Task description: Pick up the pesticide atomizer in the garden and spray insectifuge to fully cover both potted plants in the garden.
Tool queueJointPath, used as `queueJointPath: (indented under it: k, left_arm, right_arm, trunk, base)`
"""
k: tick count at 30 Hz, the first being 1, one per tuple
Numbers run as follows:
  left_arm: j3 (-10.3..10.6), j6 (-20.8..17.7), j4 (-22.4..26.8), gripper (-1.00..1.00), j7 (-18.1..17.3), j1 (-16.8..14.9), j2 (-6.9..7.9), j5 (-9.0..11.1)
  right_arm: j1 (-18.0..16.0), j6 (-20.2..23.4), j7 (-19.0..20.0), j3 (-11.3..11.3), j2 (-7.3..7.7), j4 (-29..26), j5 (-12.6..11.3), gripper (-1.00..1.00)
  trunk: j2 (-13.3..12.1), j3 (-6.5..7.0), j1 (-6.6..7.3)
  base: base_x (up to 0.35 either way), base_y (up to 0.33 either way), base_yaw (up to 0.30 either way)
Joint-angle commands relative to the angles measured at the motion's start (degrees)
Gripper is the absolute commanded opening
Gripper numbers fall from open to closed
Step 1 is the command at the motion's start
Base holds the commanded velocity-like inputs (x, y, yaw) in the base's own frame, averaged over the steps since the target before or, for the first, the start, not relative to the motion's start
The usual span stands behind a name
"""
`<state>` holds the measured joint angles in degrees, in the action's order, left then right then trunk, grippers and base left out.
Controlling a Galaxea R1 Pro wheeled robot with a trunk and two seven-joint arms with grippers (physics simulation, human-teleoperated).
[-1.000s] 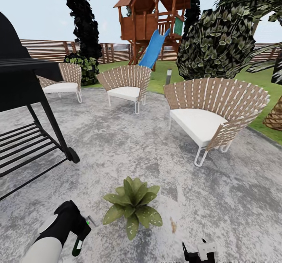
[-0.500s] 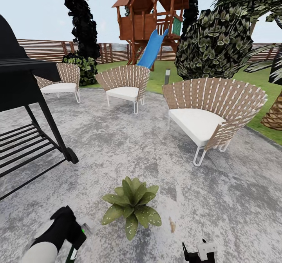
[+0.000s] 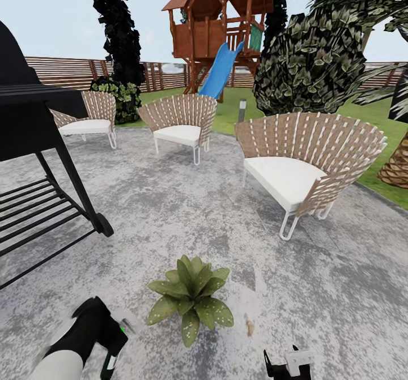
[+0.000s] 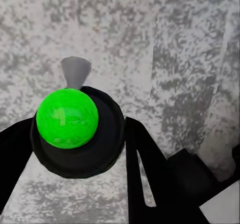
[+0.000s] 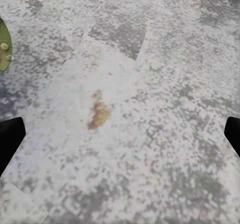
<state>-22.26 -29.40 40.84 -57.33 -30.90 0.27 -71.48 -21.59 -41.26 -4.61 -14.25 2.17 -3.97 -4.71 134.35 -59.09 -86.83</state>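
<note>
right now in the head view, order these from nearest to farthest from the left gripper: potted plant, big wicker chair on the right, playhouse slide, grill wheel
From the left gripper:
1. Potted plant, just beside it, toward the right.
2. Grill wheel, ahead on the left.
3. Big wicker chair, ahead on the right.
4. Playhouse slide, far back on the lawn.

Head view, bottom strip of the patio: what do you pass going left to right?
Left pincer with the pesticide atomizer → potted plant → small brown stain → right pincer.
</note>
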Motion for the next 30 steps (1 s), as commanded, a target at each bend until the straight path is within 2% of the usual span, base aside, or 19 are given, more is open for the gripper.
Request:
queueJointPath:
  k: [1,2,4,6,7,8,9,13,15,16,18,20,21,23,25,28,30]
  left_arm:
    - [1.2,-0.3,0.3,-1.00,-0.2,-0.2,-0.66,-0.4]
    - [3.5,-0.4,0.6,-1.00,-0.1,-0.5,-1.33,-0.2]
    - [5.9,-0.7,1.1,-1.00,0.0,-0.6,-2.28,-0.2]
    - [6.9,-0.9,3.0,-1.00,-0.5,-2.1,-2.61,-0.3]
    - [7.2,-0.8,3.9,-1.00,-2.4,-3.5,-2.33,-0.5]
    - [7.4,-0.5,4.4,-1.00,-5.9,-4.2,-1.69,-1.0]
    - [7.4,-0.4,4.5,-1.00,-7.3,-4.2,-1.07,-1.5]
    - [7.5,0.9,4.6,-1.00,-9.8,-4.1,3.61,-3.2]
    - [7.6,1.1,4.6,-1.00,-10.1,-4.1,4.02,-3.6]
    - [8.1,1.2,4.6,-1.00,-10.2,-4.2,3.93,-3.8]
    - [12.5,0.7,4.7,-1.00,-11.7,-4.7,3.11,-4.5]
    - [16.2,0.4,4.8,-1.00,-14.0,-5.2,1.26,-4.7]
    - [17.2,0.3,5.1,-1.00,-15.1,-5.6,0.58,-4.7]
    - [17.4,0.3,5.1,-1.00,-15.6,-5.7,0.86,-4.5]
    - [17.3,0.5,5.1,-1.00,-15.7,-5.6,1.47,-4.5]
    - [17.3,1.3,4.4,-1.00,-15.8,-4.9,5.16,-4.1]
    - [17.2,1.3,3.8,-1.00,-15.8,-4.6,6.37,-3.9]
  right_arm:
    - [0.0,-0.1,-0.2,-0.5,-0.02,0.0,-0.5,1.00]
    - [0.0,-0.1,-0.1,-0.5,-0.04,0.1,-0.5,1.00]
    - [0.0,-0.1,-0.1,-0.5,-0.06,0.1,-0.5,1.00]
    - [0.0,-0.1,-0.1,-0.5,-0.08,0.1,-0.5,1.00]
    - [0.0,-0.1,-0.1,-0.5,-0.08,0.1,-0.5,1.00]
    - [0.0,-0.1,-0.1,-0.5,-0.09,0.1,-0.5,1.00]
    - [0.0,-0.1,-0.1,-0.5,-0.09,0.1,-0.5,1.00]
    - [0.0,-0.1,-0.1,-0.5,-0.14,0.1,-0.5,1.00]
    - [0.0,-0.1,-0.1,-0.5,-0.15,0.1,-0.5,1.00]
    - [0.0,-0.1,-0.1,-0.5,-0.15,0.1,-0.5,1.00]
    - [0.0,-0.1,-0.1,-0.5,-0.15,0.1,-0.5,1.00]
    - [0.0,-0.1,-0.1,-0.5,-0.13,0.1,-0.5,1.00]
    - [0.0,-0.1,-0.1,-0.5,-0.14,0.1,-0.5,1.00]
    - [0.0,-0.1,-0.1,-0.5,-0.13,0.1,-0.5,1.00]
    - [0.0,-0.1,-0.1,-0.5,-0.15,0.1,-0.5,1.00]
    - [0.0,-0.1,-0.1,-0.5,-0.15,0.1,-0.5,1.00]
    - [0.0,-0.1,-0.1,-0.5,-0.15,0.1,-0.5,1.00]
  trunk:
    - [0.0,-0.05,0.01]
    - [0.0,-0.05,0.01]
    - [0.0,-0.05,0.01]
    - [0.0,-0.05,0.01]
    - [0.0,-0.05,0.01]
    - [0.0,-0.05,0.01]
    - [0.0,-0.05,0.01]
    - [0.0,-0.05,0.01]
    - [0.0,-0.05,0.01]
    - [0.0,-0.05,0.01]
    - [0.0,-0.05,0.01]
    - [0.0,-0.05,0.01]
    - [0.0,-0.05,0.01]
    - [0.0,-0.05,0.01]
    - [0.0,-0.05,0.01]
    - [0.0,-0.05,0.01]
    - [0.0,-0.05,0.01]
  base:
    - [0.000,0.000,0.000]
    - [0.000,0.000,0.000]
    - [0.000,0.000,0.000]
    - [0.000,0.000,0.000]
    - [0.000,0.000,0.000]
    - [0.000,0.000,0.000]
    - [0.000,0.000,0.000]
    - [0.000,0.000,0.000]
    - [0.000,0.000,0.000]
    - [0.000,0.000,0.000]
    - [0.000,0.000,0.000]
    - [0.000,0.000,0.000]
    - [0.000,0.000,0.000]
    - [0.000,0.000,0.000]
    - [0.000,0.000,0.000]
    - [0.000,0.000,0.000]
    - [0.000,0.000,0.000]
